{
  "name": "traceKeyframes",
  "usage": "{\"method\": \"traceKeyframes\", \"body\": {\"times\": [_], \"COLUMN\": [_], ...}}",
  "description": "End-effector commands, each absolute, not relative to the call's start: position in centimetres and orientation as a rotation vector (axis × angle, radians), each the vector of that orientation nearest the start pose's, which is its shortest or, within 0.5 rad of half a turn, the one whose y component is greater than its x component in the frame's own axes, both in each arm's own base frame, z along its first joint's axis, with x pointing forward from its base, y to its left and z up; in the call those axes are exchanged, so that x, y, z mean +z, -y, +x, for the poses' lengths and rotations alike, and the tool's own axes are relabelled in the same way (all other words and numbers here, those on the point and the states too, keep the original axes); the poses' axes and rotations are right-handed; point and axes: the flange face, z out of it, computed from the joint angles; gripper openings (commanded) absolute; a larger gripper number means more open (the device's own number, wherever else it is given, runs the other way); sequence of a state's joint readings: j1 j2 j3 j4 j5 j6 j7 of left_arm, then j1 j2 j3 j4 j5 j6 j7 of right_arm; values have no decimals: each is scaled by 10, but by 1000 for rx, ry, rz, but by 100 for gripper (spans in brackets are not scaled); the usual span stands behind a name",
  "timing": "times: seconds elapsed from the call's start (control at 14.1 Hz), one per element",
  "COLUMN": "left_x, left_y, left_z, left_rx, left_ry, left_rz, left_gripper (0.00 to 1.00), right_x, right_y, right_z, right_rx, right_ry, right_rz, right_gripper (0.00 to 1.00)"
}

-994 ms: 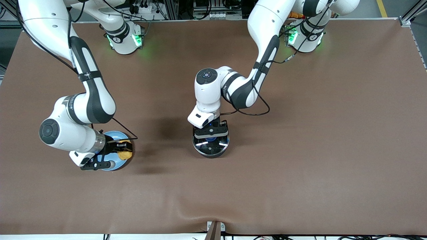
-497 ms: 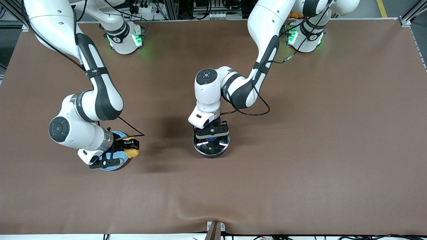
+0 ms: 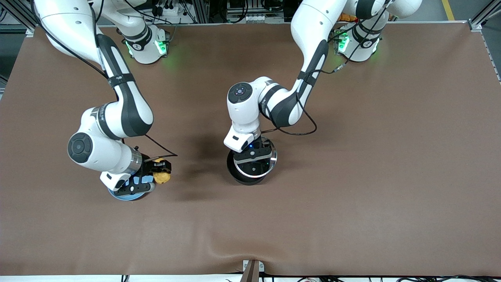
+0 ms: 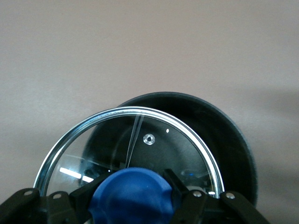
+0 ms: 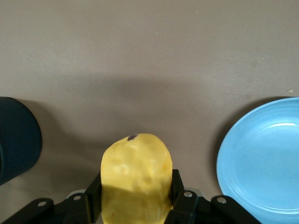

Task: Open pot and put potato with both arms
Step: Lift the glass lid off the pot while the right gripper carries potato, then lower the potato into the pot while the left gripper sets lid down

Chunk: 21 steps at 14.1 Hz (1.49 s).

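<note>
The black pot (image 3: 243, 178) stands mid-table. Its glass lid (image 3: 269, 163) hangs tilted just above it, shifted off-centre, so part of the pot's rim shows. My left gripper (image 3: 253, 154) is shut on the lid's blue knob (image 4: 133, 198). In the left wrist view the lid (image 4: 140, 135) overlaps the dark pot (image 4: 229, 140). My right gripper (image 3: 160, 171) is shut on the yellow potato (image 3: 162, 177), over the table between plate and pot. In the right wrist view the potato (image 5: 135, 161) sits between the fingers (image 5: 176, 183), with the pot (image 5: 16, 137) at the frame's edge.
A flat light-blue plate (image 3: 124, 195) lies under the right wrist, toward the right arm's end of the table; it also shows in the right wrist view as the plate (image 5: 261, 154). The brown table cover (image 3: 352, 176) is smooth near the front edge.
The left gripper closed on the knob and lifted the lid off the pot. The right arm carried the potato off the plate toward the pot.
</note>
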State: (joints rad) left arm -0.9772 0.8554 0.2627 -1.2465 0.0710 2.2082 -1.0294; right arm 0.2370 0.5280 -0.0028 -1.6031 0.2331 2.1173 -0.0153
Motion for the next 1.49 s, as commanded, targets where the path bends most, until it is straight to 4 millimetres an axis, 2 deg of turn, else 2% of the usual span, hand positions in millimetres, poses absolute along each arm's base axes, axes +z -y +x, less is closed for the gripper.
{"method": "traceKeyframes", "body": {"times": [0.0,0.14,0.21,0.35,0.43,0.64,0.78,0.92,0.99,1.21,1.35,1.42], "left_x": [328,365,380,402,406,418,411,394,383,346,322,311], "left_y": [523,510,495,463,449,393,349,308,295,263,247,233], "left_z": [555,563,571,590,596,614,616,615,611,602,596,595], "left_rx": [-445,-452,-434,-397,-366,-321,-257,-199,-185,-196,-198,-197], "left_ry": [327,340,356,359,340,291,213,103,70,23,-26,-52], "left_rz": [-3050,-3086,-3089,-3118,-3137,-3149,-3148,-3148,-3152,-3149,-3142,-3136], "left_gripper": [51,51,51,51,51,51,51,51,51,51,51,51], "right_x": [334,338,338,340,342,348,352,340,331,306,287,279], "right_y": [-179,-189,-194,-206,-218,-288,-342,-385,-402,-437,-447,-452], "right_z": [661,658,657,654,652,634,618,606,601,596,593,591], "right_rx": [42,32,29,26,11,-77,-148,-200,-224,-285,-312,-315], "right_ry": [157,150,155,157,156,137,118,92,74,27,4,-1], "right_rz": [-2926,-2926,-2924,-2923,-2922,-2915,-2896,-2899,-2915,-2955,-2934,-2928], "right_gripper": [0,0,0,0,0,0,0,0,0,0,0,0]}}
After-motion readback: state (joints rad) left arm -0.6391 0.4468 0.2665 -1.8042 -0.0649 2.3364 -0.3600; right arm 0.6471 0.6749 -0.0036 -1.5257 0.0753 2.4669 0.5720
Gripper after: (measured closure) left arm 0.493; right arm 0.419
